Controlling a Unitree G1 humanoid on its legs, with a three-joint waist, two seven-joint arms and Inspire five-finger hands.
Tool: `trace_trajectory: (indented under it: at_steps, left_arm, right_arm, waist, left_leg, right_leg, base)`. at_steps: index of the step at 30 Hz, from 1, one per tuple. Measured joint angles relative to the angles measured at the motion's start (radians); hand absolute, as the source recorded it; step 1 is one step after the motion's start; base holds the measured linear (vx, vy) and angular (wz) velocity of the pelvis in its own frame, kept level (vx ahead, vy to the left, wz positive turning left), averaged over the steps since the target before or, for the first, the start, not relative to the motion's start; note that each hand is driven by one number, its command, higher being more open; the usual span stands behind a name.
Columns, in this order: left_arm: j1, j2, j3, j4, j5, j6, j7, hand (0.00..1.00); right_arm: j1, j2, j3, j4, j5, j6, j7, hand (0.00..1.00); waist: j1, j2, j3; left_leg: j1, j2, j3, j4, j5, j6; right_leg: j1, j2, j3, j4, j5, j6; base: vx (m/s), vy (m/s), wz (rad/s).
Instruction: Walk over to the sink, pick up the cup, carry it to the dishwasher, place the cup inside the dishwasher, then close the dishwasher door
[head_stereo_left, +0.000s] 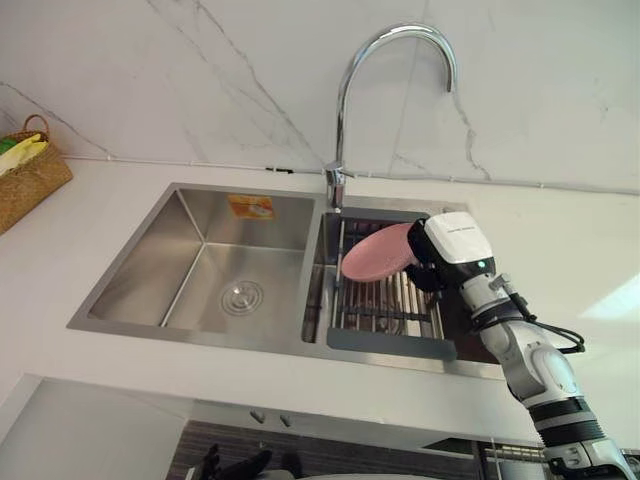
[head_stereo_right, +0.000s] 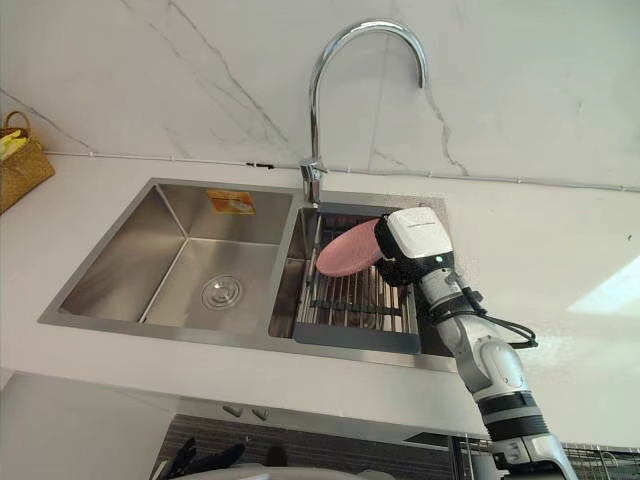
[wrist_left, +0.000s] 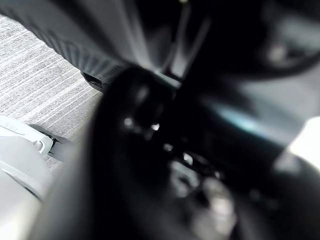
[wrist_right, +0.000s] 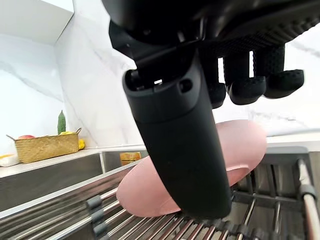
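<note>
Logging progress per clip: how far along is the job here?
Done: the robot stands at the sink. In hand: the right hand reaches round the pink dish on the rack, fingers not yet closed; the dish lies unlifted. The left hand hangs low. Left: lifting, carrying, loading the dishwasher, shutting its door.

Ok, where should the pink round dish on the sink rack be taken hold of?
Its raised rim, from the robot's right, where the right hand is. The pink round dish leans tilted on the metal sink rack, low edge on the bars and right edge lifted clear, so a pinch there probably fits.
</note>
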Motion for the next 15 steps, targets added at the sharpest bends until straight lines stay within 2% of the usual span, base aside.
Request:
trace_trajectory:
  at_steps: [3,4,15]
  left_arm:
    - [0.000,0.000,0.000,0.000,0.000,0.000,-0.003,1.00]
    - [0.000,0.000,0.000,0.001,0.000,0.000,-0.004,1.00]
    - [0.000,0.000,0.002,0.005,0.000,-0.001,-0.005,1.00]
  right_arm:
    - [0.001,-0.006,0.003,-0.006,0.000,-0.012,0.029,0.00]
    - [0.001,-0.008,0.004,-0.006,0.000,-0.016,0.041,1.00]
    - [0.001,-0.008,0.023,-0.006,-0.001,-0.042,0.072,1.00]
  waist:
    - [0.000,0.000,0.000]
    - [0.001,0.000,0.000]
    - [0.002,-0.002,-0.003]
  left_leg:
    - [0.000,-0.003,-0.003,0.000,0.000,0.000]
    - [0.000,-0.003,-0.005,0.000,0.000,0.000]
    - [-0.001,-0.007,-0.016,0.000,0.002,0.002]
  right_leg:
    - [0.001,0.000,-0.003,0.000,0.000,0.000]
    - [0.002,0.000,-0.005,0.000,0.000,0.001]
    - [0.007,-0.003,-0.018,-0.001,-0.002,0.002]
  base:
    - [0.00,0.000,0.01]
    - [0.00,0.000,0.04]
    - [0.00,0.000,0.02]
